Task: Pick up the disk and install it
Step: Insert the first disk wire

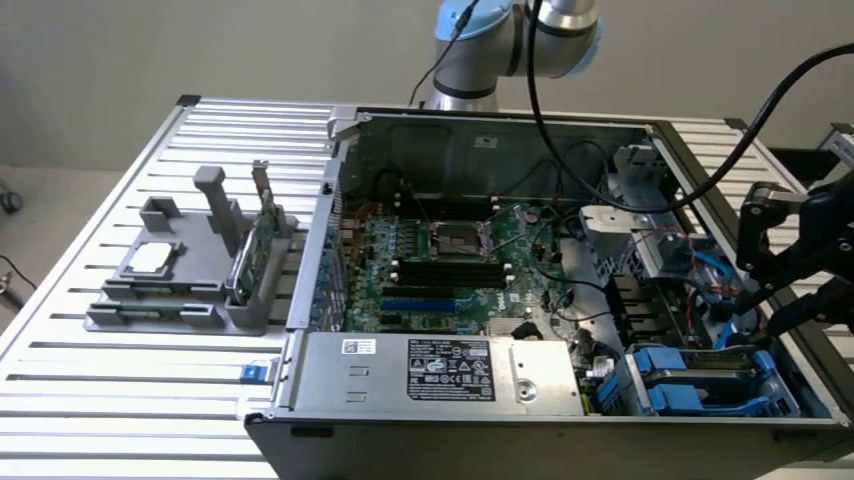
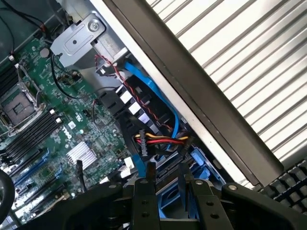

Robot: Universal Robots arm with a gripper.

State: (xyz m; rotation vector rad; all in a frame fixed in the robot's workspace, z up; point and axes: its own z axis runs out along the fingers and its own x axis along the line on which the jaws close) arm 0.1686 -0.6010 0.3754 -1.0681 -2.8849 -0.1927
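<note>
**Blue-framed disk sits right below my pincer, in the corner bay**

The disk [image 1: 701, 378] sits in the drive bay at the lower right of the exterior frame. It is inside the open case [image 1: 534, 118], blue caddy edge up, with its long axis running roughly across the frame. My pincer [image 1: 755, 330] reaches down at a slant from the right edge of the frame and hangs over the disk's right end. So the disk is beneath me and a little toward the exterior view's left.

In the wrist view the disk [image 2: 169, 207] shows as blue plastic close against my pincer [image 2: 168, 175]. I cannot tell whether I am clamped on it or standing loose.

A blue data cable [image 2: 152, 88] and a bunch of red, yellow and black wires [image 2: 160, 139] run just beyond the bay, close along the case's side wall. I judge these the likeliest things to snag. The silver power supply [image 1: 441, 370] sits just beside the bay on the exterior view's left.

Well apart, at the left of the exterior frame, a grey fixture [image 1: 187, 300] on the slatted metal surface [image 1: 80, 400] carries a small silver chip [image 1: 150, 258] and a green card [image 1: 263, 240]
</note>
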